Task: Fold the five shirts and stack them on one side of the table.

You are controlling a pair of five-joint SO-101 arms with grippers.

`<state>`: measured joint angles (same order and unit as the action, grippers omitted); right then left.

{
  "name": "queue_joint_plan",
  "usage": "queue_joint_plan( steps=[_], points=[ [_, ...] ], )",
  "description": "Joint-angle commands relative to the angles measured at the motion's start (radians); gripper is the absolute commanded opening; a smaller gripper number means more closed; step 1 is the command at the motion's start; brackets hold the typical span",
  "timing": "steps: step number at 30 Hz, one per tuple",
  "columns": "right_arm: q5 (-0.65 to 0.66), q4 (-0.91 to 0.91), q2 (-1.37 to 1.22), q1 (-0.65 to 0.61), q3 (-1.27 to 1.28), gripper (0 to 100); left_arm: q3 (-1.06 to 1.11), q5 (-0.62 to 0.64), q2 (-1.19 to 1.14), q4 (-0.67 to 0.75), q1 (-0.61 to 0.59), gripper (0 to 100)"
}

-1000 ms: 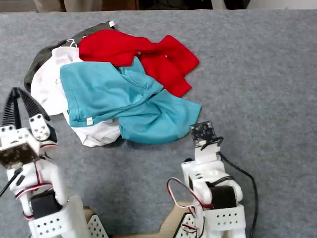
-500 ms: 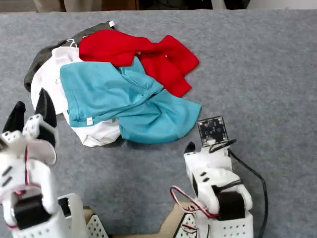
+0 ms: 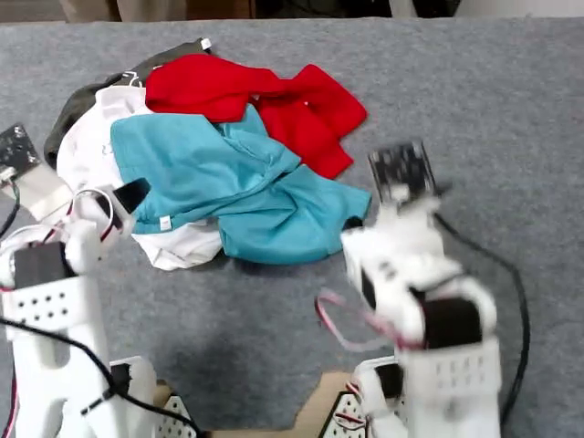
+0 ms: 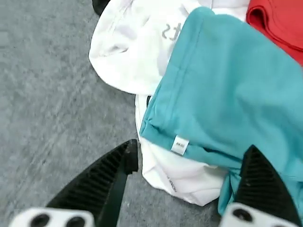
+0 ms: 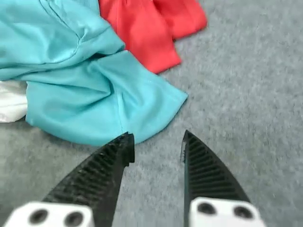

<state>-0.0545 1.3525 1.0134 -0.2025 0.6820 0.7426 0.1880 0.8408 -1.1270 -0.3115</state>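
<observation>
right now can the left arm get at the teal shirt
Probably yes: the open left gripper faces the hem of the teal shirt, which lies atop the white shirt, nothing covering it.

Illegible marks on white shirt (image 4: 135, 47) and tag (image 4: 180, 144)

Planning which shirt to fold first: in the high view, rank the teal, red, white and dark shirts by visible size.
1. teal shirt, lying on top.
2. red shirt.
3. white shirt, partly under the teal one.
4. dark shirt, mostly buried; true sizes cannot be judged.
</observation>
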Motion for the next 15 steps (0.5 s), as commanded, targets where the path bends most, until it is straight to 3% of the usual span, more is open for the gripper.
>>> queue_joint_plan(
  steps=[1, 3, 8, 12, 15],
  points=[
    [-0.005, 0.109, -0.338, -0.018, -0.274, 19.7, -0.005, 0.011, -0.054, 0.112, -0.018, 37],
    [-0.003, 0.146, -0.49, -0.018, -0.371, 25.4, 0.044, 0.032, -0.084, 0.207, -0.023, 37],
    [-0.005, 0.12, -0.828, -0.039, -0.621, 40.4, 0.238, 0.226, -0.176, 0.437, 0.023, 37],
    [-0.011, 0.15, -1.078, -0.148, -0.874, 42.2, 0.354, 0.226, -0.252, 0.677, 0.026, 37],
    [-0.012, 0.19, -1.251, -0.251, -1.081, 42.2, 0.341, 0.229, -0.298, 0.712, 0.044, 37]
  ],
)
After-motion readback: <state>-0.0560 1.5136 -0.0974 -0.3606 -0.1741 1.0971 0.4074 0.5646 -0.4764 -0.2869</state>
